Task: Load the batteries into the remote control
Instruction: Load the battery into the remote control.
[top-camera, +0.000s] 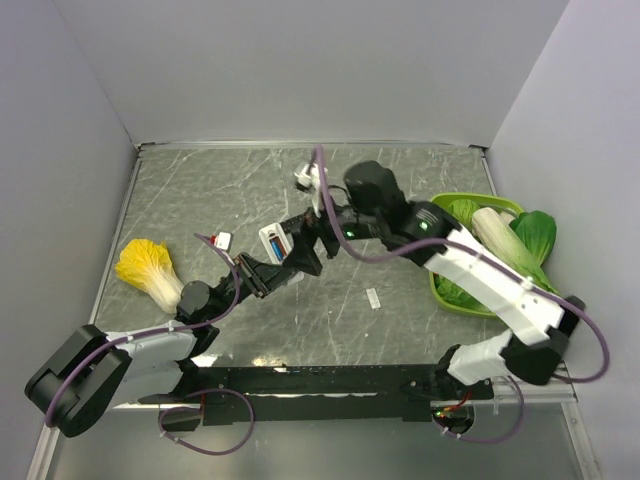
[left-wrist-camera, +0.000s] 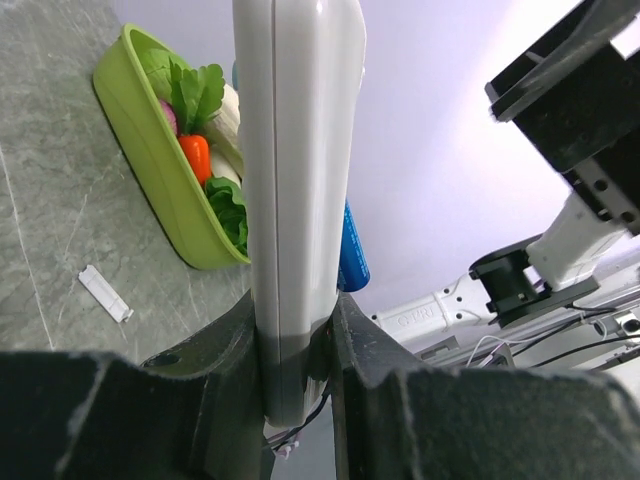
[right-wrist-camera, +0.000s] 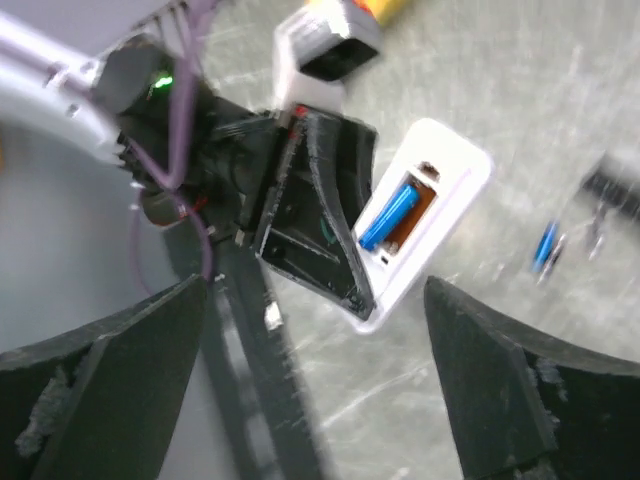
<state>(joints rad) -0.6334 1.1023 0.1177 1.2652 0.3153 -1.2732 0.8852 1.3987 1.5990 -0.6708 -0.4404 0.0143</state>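
My left gripper (top-camera: 295, 269) is shut on the lower end of the white remote control (top-camera: 275, 242) and holds it up off the table. In the left wrist view the remote (left-wrist-camera: 300, 200) stands upright between my fingers (left-wrist-camera: 297, 330), with a blue battery (left-wrist-camera: 352, 250) showing behind it. The right wrist view shows the remote's open back (right-wrist-camera: 430, 200) with one blue battery (right-wrist-camera: 388, 215) lying in the compartment. A second blue battery (right-wrist-camera: 545, 247) lies on the table beyond it. My right gripper (right-wrist-camera: 315, 283) is open and empty, hovering just over the remote (top-camera: 325, 228).
A green basket (top-camera: 445, 290) of vegetables stands at the right, also in the left wrist view (left-wrist-camera: 160, 170). A yellow-white cabbage (top-camera: 150, 270) lies at the left. A small flat white piece (top-camera: 372, 298) lies mid-table. Grey walls enclose three sides.
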